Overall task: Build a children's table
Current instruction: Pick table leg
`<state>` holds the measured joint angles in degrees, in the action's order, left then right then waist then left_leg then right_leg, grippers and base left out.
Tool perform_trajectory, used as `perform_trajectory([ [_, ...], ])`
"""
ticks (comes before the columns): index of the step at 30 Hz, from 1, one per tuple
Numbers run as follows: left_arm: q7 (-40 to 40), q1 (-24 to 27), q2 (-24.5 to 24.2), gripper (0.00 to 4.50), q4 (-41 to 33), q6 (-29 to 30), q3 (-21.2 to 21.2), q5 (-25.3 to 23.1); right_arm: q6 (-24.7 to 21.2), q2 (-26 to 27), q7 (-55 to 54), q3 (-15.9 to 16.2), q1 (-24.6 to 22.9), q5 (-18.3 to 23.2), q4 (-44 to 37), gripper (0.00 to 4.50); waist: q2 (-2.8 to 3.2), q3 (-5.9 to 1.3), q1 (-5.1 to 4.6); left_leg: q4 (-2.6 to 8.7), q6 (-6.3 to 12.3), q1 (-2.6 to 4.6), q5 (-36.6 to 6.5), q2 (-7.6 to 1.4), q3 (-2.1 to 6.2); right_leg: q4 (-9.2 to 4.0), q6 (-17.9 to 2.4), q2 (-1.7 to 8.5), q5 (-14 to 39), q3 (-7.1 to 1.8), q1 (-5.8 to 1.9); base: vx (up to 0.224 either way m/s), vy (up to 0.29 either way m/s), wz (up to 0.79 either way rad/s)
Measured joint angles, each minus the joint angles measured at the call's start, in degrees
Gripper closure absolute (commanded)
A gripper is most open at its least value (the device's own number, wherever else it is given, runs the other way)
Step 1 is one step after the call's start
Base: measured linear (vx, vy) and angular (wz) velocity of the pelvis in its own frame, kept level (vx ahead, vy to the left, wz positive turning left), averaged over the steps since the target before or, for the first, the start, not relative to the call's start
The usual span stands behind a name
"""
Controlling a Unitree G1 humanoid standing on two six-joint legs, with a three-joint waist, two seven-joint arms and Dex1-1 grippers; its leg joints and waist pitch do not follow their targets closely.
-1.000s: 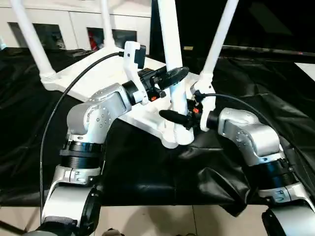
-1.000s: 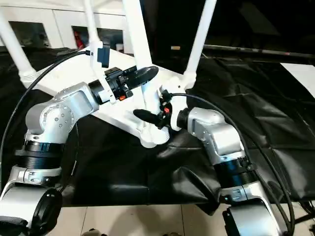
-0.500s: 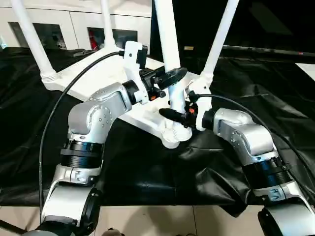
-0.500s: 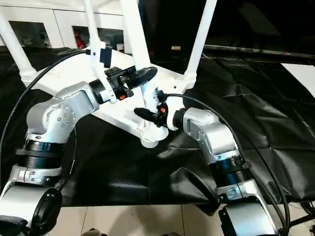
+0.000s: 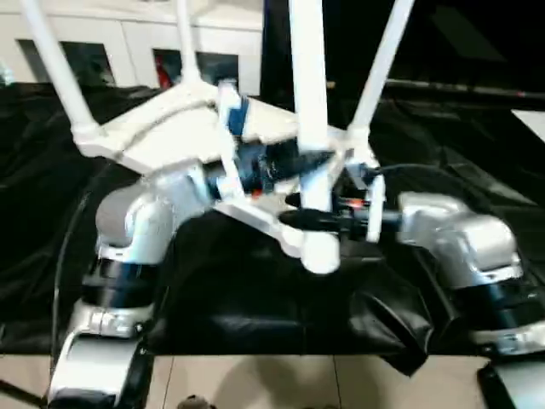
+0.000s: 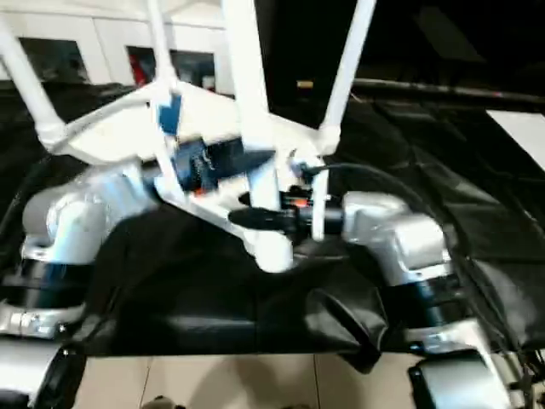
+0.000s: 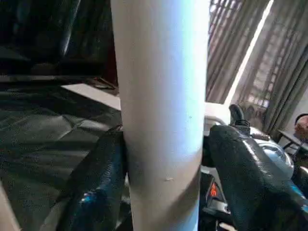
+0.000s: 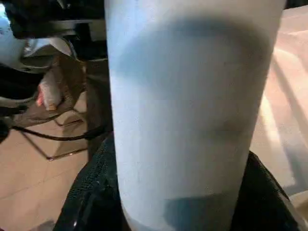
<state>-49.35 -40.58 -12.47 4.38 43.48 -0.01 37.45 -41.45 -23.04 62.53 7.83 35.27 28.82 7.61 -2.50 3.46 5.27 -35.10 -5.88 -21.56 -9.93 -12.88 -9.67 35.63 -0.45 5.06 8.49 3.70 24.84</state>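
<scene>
The children's table lies upside down on black cloth, its white top (image 5: pixel 162 128) facing down. Three legs (image 5: pixel 51 68) (image 5: pixel 183 38) (image 5: pixel 383 60) rise from the far corners. The near leg (image 5: pixel 308 85) is held upright with its lower end out of the front corner socket (image 5: pixel 319 251). My left gripper (image 5: pixel 294 160) is around this leg higher up. In the left wrist view one finger (image 7: pixel 96 183) touches the leg (image 7: pixel 161 96) and the other finger (image 7: pixel 245 178) stands a little off it. My right gripper (image 5: pixel 315 220) is shut on the same leg just above its lower end. Its black fingers (image 8: pixel 91 202) press the leg (image 8: pixel 187 106) from both sides.
Black cloth (image 5: pixel 255 298) covers the work surface and bunches up under my right forearm (image 5: pixel 451 247). A white cabinet (image 5: pixel 128 43) stands behind the table. Pale floor (image 5: pixel 255 383) begins at the cloth's front edge.
My right gripper has closed on the near leg. The leg is still nearly upright. My left gripper's hold on the leg has loosened and that hand has shifted at about the same height.
</scene>
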Motion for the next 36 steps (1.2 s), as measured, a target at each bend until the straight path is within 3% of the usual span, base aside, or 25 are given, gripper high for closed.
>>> perform_trajectory([
  [7, 1.0, 0.0, 1.7, 2.57, 1.0, 0.5, 1.2, 1.2, -0.7, -1.0, 0.9, 0.0, 0.0, 0.2, -0.6, 2.63, -0.01, -0.01, -0.19, 0.0, -0.01, 0.07, 0.0, -0.01, 0.01, 0.09, 0.1, -0.02, 0.1, 0.0, 0.02, 0.0, 0.0, 0.0],
  [17, 1.8, 0.0, 2.4, 2.66, 1.0, 0.6, 1.7, 1.2, 2.3, -0.8, 0.2, 0.2, -0.5, -1.3, -0.6, 2.63, -0.02, -0.01, -0.13, 0.0, -0.01, 0.04, 0.0, -0.01, 0.01, 0.05, 0.1, -0.02, 0.1, -0.01, 0.02, 0.0, 0.0, 0.0],
  [19, 1.9, 0.0, 2.6, 2.66, 1.0, 0.6, 1.7, 1.2, 2.8, -0.8, 0.1, 0.2, -0.6, -1.4, -0.6, 1.94, -0.02, -0.01, -0.13, 0.0, -0.01, 0.03, 0.0, 0.0, 0.0, 0.05, 0.1, -0.02, 0.1, -0.01, 0.02, 0.0, 0.0, 0.0],
  [25, 5.1, -0.2, 3.3, 2.66, 1.1, -0.2, 2.6, 0.8, 2.9, 0.4, -2.7, 0.6, -0.9, -2.5, 0.0, 1.53, -0.15, -0.01, -0.15, 0.0, -0.01, 0.03, 0.0, 0.0, 0.0, 0.06, 0.2, -0.02, 0.1, -0.01, 0.02, 0.0, 0.0, 0.0],
  [29, 9.0, -2.1, 3.7, 2.66, 1.4, -2.2, 2.1, -2.9, 3.8, 2.3, -10.1, -0.9, -0.8, -5.1, 1.9, 1.44, -0.55, 0.03, -0.19, 0.0, -0.04, 0.03, 0.0, -0.01, 0.01, 0.07, 0.3, -0.02, 0.2, 0.0, 0.04, 0.0, 0.0, 0.0],
  [36, 13.4, -2.9, 3.8, 2.66, 3.1, -3.9, 0.4, -7.4, 3.9, 2.6, -15.8, -1.2, -0.8, -7.1, 2.0, 1.44, -0.72, 0.05, -0.17, 0.03, -0.07, -0.07, 0.0, 0.0, 0.02, 0.05, 0.3, -0.01, 0.2, 0.01, 0.1, 0.0, 0.0, 0.0],
])
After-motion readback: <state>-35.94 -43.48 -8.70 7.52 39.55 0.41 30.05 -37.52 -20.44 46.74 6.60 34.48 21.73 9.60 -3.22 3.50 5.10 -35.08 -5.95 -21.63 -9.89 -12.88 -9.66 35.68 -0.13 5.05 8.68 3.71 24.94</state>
